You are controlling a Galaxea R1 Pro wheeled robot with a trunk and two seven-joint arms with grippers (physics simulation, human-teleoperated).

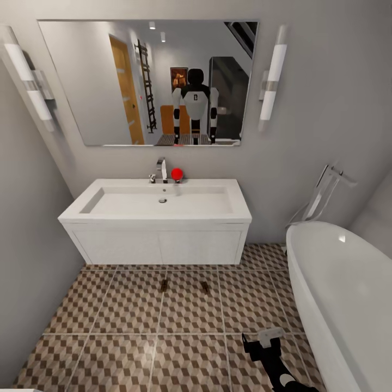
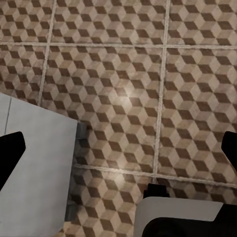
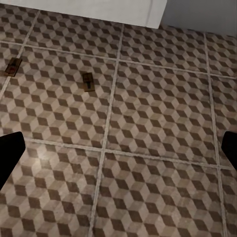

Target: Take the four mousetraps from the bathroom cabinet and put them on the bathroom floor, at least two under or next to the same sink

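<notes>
Two mousetraps [image 1: 164, 284] [image 1: 204, 286] lie flat on the cube-patterned bathroom floor [image 1: 125, 326], just in front of the white wall-hung sink [image 1: 158, 218]. In the right wrist view the same mousetraps [image 3: 13, 66] [image 3: 89, 82] lie ahead of my right gripper [image 3: 118, 153], which is open and empty above the tiles. That right gripper [image 1: 262, 348] hangs low at the front right in the head view. My left gripper [image 2: 118, 153] is open over bare floor [image 2: 123, 89] with nothing between its fingers. The cabinet is in view.
A white oval bathtub [image 1: 348, 294] with a chrome floor tap [image 1: 321, 196] fills the right side. Grey walls close in on the left. A mirror [image 1: 147, 81] above the sink reflects the robot. A pale grey robot part [image 2: 34, 168] sits beside my left gripper.
</notes>
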